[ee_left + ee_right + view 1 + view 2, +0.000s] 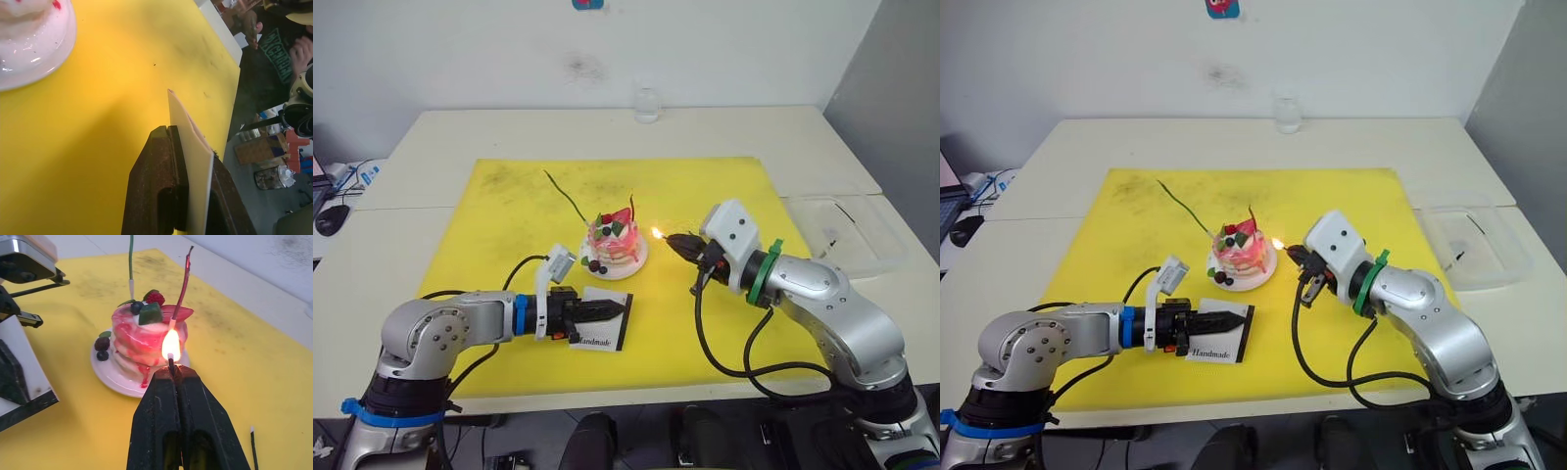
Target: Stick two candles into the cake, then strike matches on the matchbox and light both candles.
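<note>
The cake (613, 245) sits on its white plate (636, 262) near the middle of the yellow mat (509, 211), with the green candle (566, 198) and the dark red candle (182, 288) both stuck into its top. Just beside the plate, the right claw (172, 374) is closed on a burning match (171, 363), its flame (171, 345) close to the cake's side. The left claw (615, 309) grips the matchbox (603, 328) edge-on, near the plate on the mat. A spare match (254, 446) lies on the mat. The mat covers a white table (431, 137).
</note>
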Controlling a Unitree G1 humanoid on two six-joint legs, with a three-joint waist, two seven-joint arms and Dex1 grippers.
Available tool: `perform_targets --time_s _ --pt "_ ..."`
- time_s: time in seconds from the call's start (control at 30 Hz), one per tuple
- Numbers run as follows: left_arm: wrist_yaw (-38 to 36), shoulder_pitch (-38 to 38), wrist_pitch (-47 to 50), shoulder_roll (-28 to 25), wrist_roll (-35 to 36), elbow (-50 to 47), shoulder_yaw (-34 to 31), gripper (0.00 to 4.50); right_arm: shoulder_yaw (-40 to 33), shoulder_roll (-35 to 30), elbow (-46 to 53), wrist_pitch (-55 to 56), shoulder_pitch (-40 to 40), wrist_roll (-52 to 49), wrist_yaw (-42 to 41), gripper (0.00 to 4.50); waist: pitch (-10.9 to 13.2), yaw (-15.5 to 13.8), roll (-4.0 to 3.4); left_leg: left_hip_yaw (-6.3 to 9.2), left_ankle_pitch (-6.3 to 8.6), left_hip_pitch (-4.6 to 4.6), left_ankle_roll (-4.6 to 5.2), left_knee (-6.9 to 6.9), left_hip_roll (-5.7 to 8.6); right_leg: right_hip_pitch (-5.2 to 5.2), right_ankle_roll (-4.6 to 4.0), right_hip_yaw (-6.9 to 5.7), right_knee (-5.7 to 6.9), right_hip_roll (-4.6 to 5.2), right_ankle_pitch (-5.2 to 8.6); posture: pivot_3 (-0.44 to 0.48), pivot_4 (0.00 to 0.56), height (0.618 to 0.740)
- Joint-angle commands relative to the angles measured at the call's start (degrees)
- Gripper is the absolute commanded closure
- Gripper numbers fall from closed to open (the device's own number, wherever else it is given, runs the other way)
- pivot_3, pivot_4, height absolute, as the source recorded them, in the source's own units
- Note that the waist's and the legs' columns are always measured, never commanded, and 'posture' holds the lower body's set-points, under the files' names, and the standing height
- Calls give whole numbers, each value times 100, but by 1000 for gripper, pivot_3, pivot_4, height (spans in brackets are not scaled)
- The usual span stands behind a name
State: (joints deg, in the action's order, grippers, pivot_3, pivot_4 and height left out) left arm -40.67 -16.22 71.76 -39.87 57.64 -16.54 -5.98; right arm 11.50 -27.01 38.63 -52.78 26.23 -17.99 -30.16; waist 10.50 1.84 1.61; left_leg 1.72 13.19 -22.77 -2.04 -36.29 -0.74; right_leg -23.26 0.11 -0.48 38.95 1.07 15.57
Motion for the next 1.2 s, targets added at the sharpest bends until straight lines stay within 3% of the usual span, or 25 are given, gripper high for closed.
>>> perform_targets --time_s 0.03,0.27,0.57,1.2 --pt "-80 133 -119 -200 -4 -120 -278 4500 -41 179 225 -221 416 -270 15 4456 0 7 0 -1 0 1 0 0 -2 0 0 0 1 -1 0 0 150 740" --pt "-134 429 -302 -437 -89 -57 -466 4500 718 1191 -947 -24 1650 152 411 4456 0 -4 0 7 -1 4 1 1 -4 0 -2 -6 5 -3 -1 0 150 740" --pt "-93 495 -389 -347 -123 -96 -443 4500 940 1886 -2462 972 2729 717 465 4456 -1 -20 1 1 -1 -4 1 0 1 -4 -7 -5 0 5 -4 0 150 740" --pt "17 405 -452 -115 -140 -101 -379 4500 1044 2613 -3759 1837 3051 1111 223 4456 0 -18 1 6 -1 -4 1 1 1 -4 -30 -8 3 5 -17 0 150 740"
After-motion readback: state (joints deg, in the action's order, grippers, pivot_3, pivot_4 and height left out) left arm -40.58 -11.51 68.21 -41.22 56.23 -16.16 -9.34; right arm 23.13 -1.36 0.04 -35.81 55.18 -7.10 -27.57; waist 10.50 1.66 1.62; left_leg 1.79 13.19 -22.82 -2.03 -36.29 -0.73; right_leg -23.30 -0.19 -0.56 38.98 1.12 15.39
